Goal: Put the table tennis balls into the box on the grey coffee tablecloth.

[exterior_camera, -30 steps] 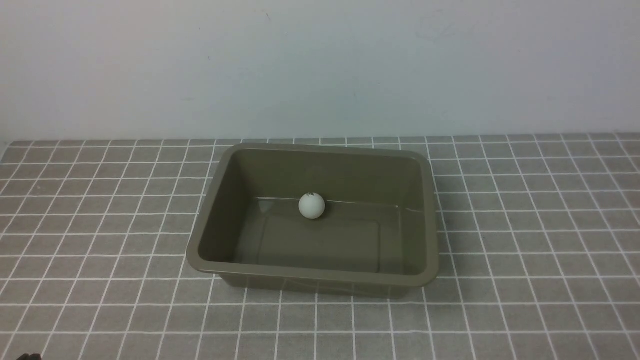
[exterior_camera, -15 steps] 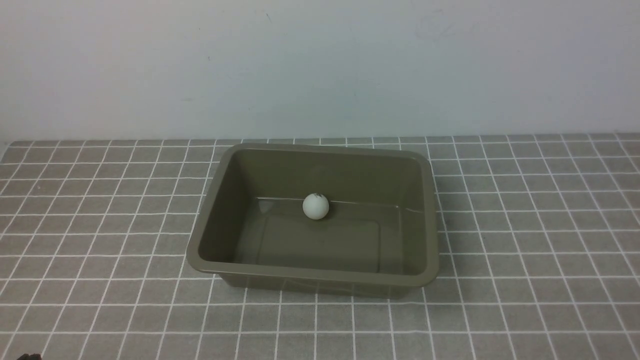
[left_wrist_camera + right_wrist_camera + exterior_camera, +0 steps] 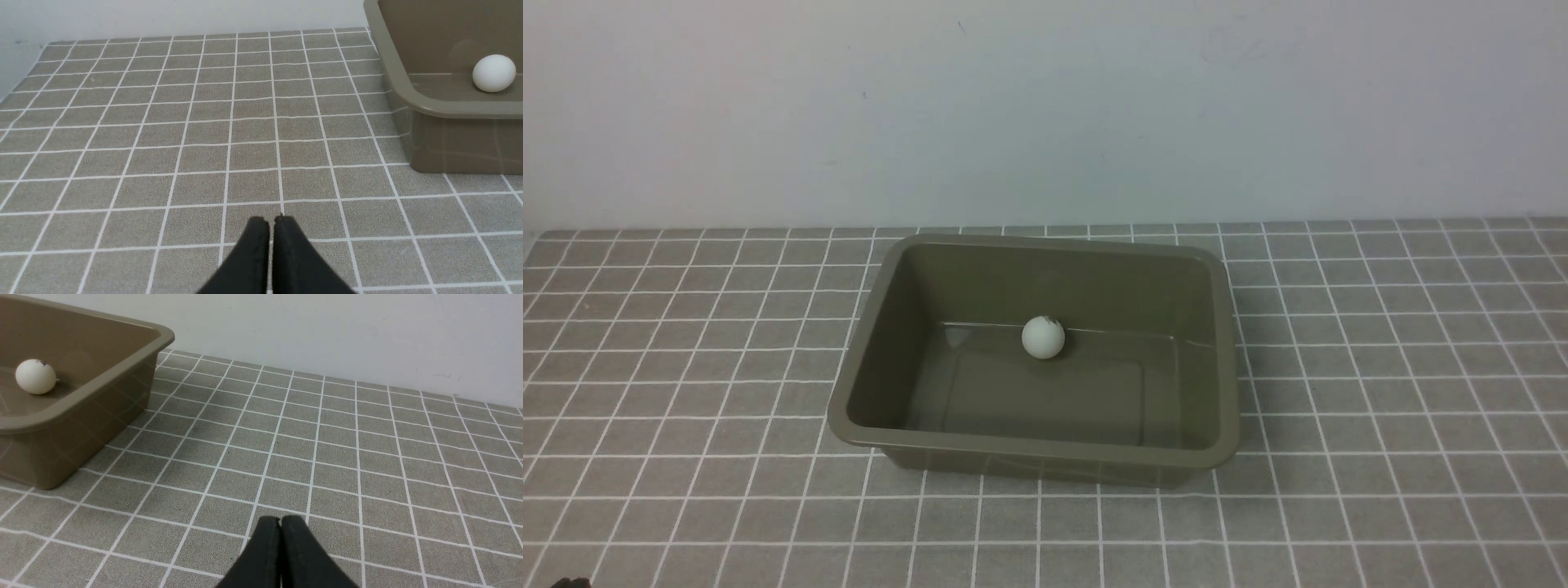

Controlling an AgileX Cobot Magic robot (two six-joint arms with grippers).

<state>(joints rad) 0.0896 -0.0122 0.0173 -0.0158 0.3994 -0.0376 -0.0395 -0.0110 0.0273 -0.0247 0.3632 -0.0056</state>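
Note:
A white table tennis ball (image 3: 1043, 336) with a small dark mark lies inside the olive-brown box (image 3: 849, 416), on its floor by the far wall. The box stands on the grey coffee tablecloth (image 3: 1380, 392) with its white grid. The ball (image 3: 493, 73) and the box rim (image 3: 392, 69) also show in the left wrist view, and the ball (image 3: 35, 376) and box (image 3: 122, 371) in the right wrist view. My left gripper (image 3: 271, 220) is shut and empty over the cloth, well short of the box. My right gripper (image 3: 280, 519) is shut and empty too, on the box's other side.
A plain pale wall (image 3: 1045, 106) rises behind the far edge of the cloth. Only a dark sliver shows at the lower left corner (image 3: 568, 582) of the front view; neither arm appears there.
The ball has rolled a little to the right along the box's far wall, its dark mark turning. The box has stayed put.

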